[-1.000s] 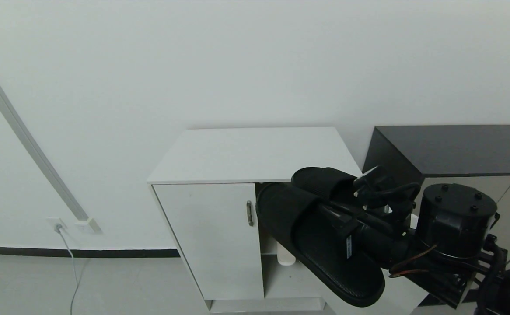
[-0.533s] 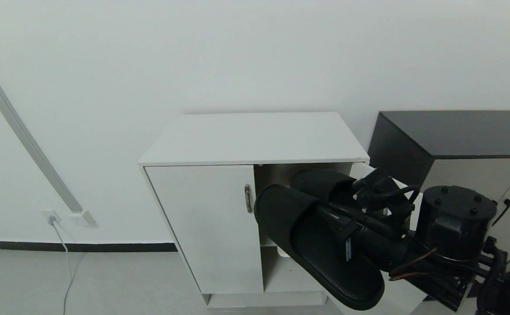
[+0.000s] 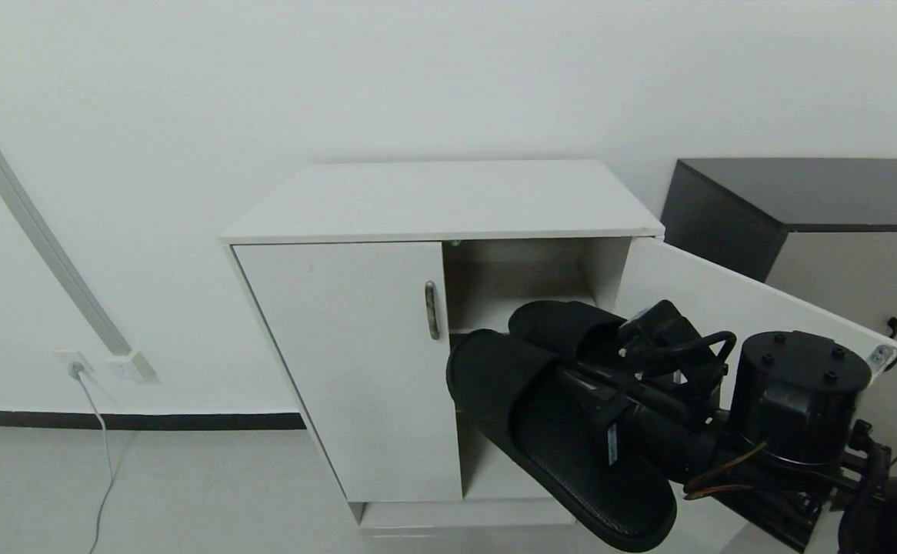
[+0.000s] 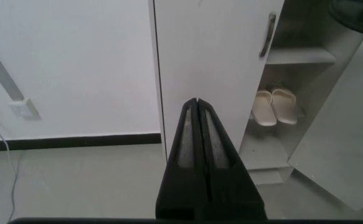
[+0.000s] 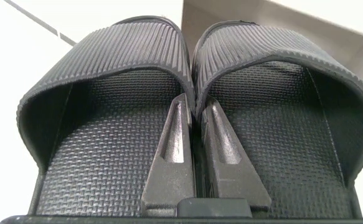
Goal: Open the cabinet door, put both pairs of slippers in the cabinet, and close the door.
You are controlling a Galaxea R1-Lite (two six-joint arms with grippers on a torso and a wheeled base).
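White two-door cabinet (image 3: 441, 196) against wall: right door (image 3: 695, 285) swung wide, left door (image 3: 348, 362) shut. Pair of black ribbed rubber slippers (image 3: 564, 446) side by side before opening, inner edges pinched in right end effector (image 5: 193, 102). Pair of cream slippers (image 4: 274, 107) low inside cabinet.

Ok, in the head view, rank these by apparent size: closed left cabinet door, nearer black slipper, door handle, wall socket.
1. closed left cabinet door
2. nearer black slipper, though it sits close to the camera
3. door handle and wall socket: too alike to rank
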